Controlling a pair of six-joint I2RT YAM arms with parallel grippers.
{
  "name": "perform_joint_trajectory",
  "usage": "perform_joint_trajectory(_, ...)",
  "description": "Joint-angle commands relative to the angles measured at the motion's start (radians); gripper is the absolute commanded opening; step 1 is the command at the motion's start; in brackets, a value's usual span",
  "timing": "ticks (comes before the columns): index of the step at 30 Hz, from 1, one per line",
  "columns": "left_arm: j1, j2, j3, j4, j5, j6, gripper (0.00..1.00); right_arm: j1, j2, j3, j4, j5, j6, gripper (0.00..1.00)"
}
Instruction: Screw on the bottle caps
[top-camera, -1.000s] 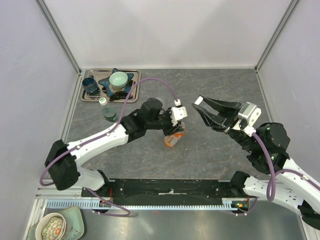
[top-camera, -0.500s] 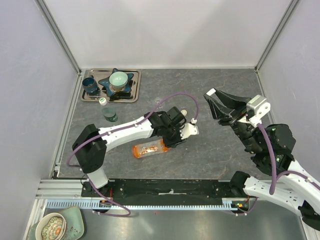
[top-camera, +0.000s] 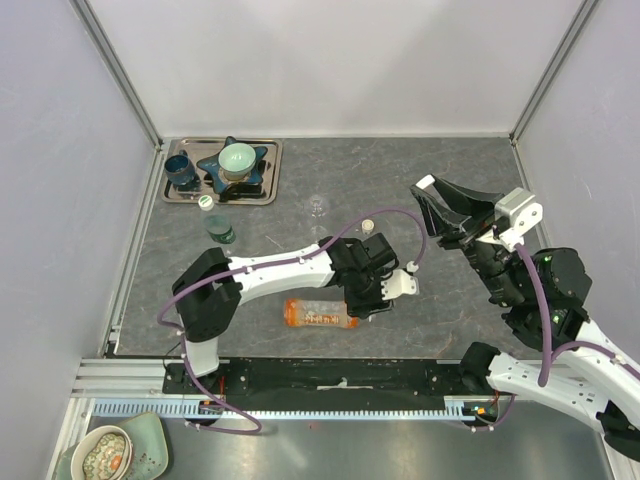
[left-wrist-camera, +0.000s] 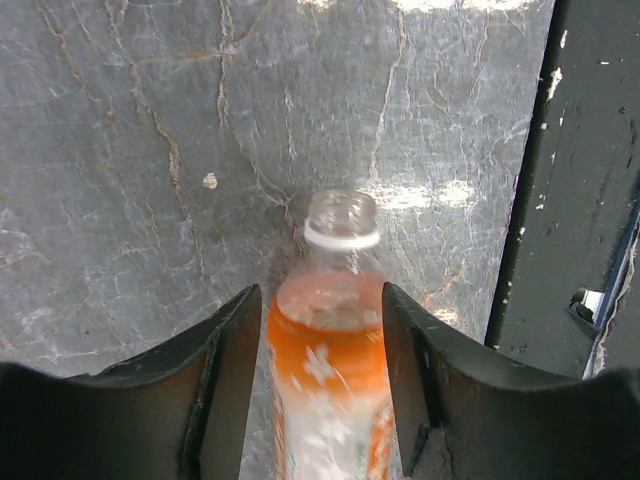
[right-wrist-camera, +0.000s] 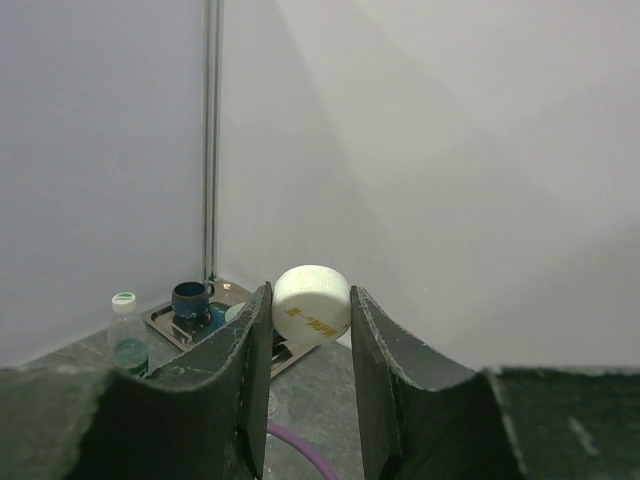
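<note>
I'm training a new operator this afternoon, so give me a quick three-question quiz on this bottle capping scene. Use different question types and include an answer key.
1. True or false: the orange bottle is standing upright.
2. What sits between the fingers of the right gripper? A) a spoon B) a white cap C) nothing
3. Which bottle already has its cap on?

Key
1. False. It lies on its side, mouth open, between the fingers of the left gripper.
2. B.
3. The green-tinted bottle, standing near the tray.
</note>
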Motion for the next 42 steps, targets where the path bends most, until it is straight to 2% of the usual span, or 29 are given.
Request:
perform_joint_trajectory(1,-0.006,0.013,0.010,-0.015,0.027,-0.019,0.58,0.004,-0.019,0.031,0.007,0.023,0.018,0.34)
perform_joint_trajectory(8,-0.010,-0.028,0.017,-0.003,0.006,-0.031,0.60,0.004,-0.013,0.047,-0.002,0.007,0.023,0.34)
perform_joint_trajectory(11,-0.012,-0.056,0.000,-0.001,-0.006,-0.031,0.73,0.004,-0.009,0.060,-0.019,0.001,0.020,0.35)
perform_joint_trajectory(12,-0.010,-0.082,-0.006,-0.001,-0.013,-0.030,0.87,0.004,-0.009,0.065,-0.025,0.000,0.021,0.35)
perform_joint_trajectory(13,-0.010,-0.094,-0.012,-0.003,-0.023,-0.024,0.93,0.004,-0.005,0.074,-0.033,0.000,0.021,0.36)
perform_joint_trajectory(15,-0.010,-0.155,-0.009,-0.029,-0.068,-0.018,0.99,0.004,-0.001,0.082,-0.052,-0.002,0.024,0.36)
perform_joint_trajectory(18,-0.010,-0.237,-0.033,-0.076,-0.097,-0.004,0.99,0.004,0.007,0.093,-0.067,-0.011,0.026,0.36)
perform_joint_trajectory(22,-0.012,-0.358,-0.162,-0.151,-0.089,-0.050,0.99,0.004,0.027,0.109,-0.079,-0.020,0.029,0.37)
perform_joint_trajectory(28,-0.012,-0.449,-0.395,-0.110,-0.013,-0.045,0.99,0.004,0.050,0.122,-0.081,-0.034,0.035,0.37)
perform_joint_trajectory(36,-0.012,-0.343,-0.446,-0.035,-0.121,-0.016,0.99,0.004,0.070,0.139,-0.087,-0.069,0.069,0.37)
perform_joint_trajectory(42,-0.012,-0.329,-0.478,0.066,-0.126,-0.008,0.99,0.004,0.088,0.146,-0.093,-0.089,0.082,0.37)
